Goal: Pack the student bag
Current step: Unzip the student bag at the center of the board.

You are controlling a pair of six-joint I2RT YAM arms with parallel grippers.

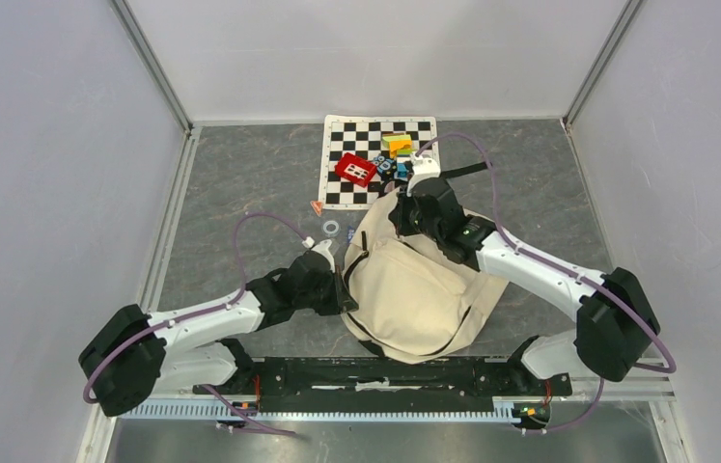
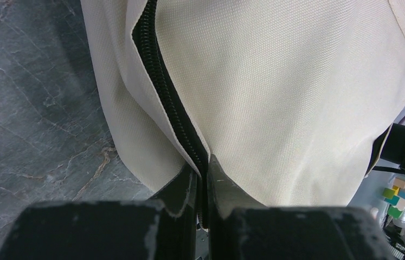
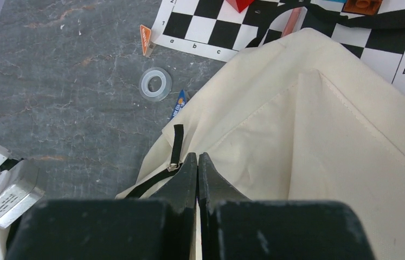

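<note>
The left jaws pinch the student bag (image 1: pixel 421 289) at its zipper (image 2: pixel 171 103) (right jaws clenched over it).

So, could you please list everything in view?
student bag: one, cream with black zip, table centre
checkered mat: one, black-and-white, far centre
red block: one, red, on mat
small blocks: several, mixed colours, on mat
tape ring: one, clear, left of bag
orange tag: one, orange, at mat's corner
blue tag: one, blue, between ring and bag
table: one, grey, underneath
left gripper: one, black, shut on bag's zip edge
right gripper: one, black, shut, at bag's far end
</note>
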